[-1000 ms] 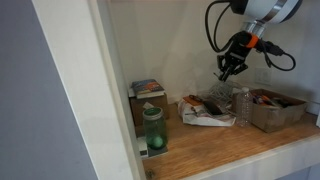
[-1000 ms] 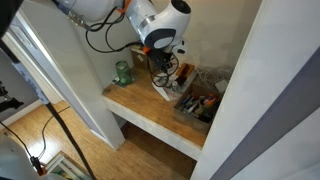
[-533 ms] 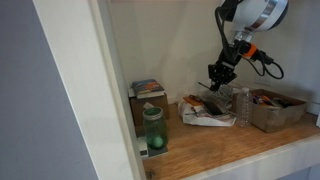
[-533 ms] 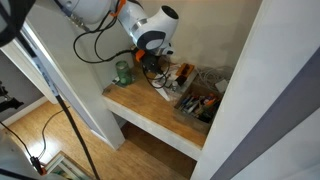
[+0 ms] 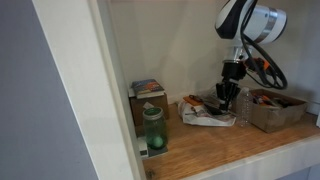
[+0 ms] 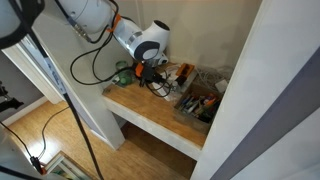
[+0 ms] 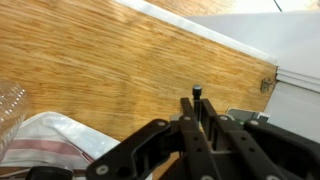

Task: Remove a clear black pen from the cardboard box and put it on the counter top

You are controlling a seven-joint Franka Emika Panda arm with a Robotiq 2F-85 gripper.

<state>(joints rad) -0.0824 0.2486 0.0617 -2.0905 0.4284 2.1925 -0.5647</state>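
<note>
In the wrist view a thin dark pen [image 7: 197, 94] stands upright between the closed fingers of my gripper [image 7: 197, 106], above the wooden counter top [image 7: 90, 60]. The gripper shows in both exterior views [image 5: 228, 97] [image 6: 151, 76], hanging low over the counter top [image 5: 215, 143], to the side of the low cardboard box [image 5: 276, 109] [image 6: 197, 104]. The pen is too thin to make out in either exterior view.
A green bottle [image 5: 152, 130] [image 6: 123, 72] and a taller brown box [image 5: 147, 98] stand near the wall. A clear plastic bottle [image 5: 242, 106] and a crumpled striped cloth [image 5: 205, 113] [image 7: 40, 150] lie close under the gripper. The white wall edge [image 7: 250, 30] borders the counter.
My gripper has come down from high beside the box, moving away from it, to just above the cloth and the counter. Its wrist has turned to point downward.
</note>
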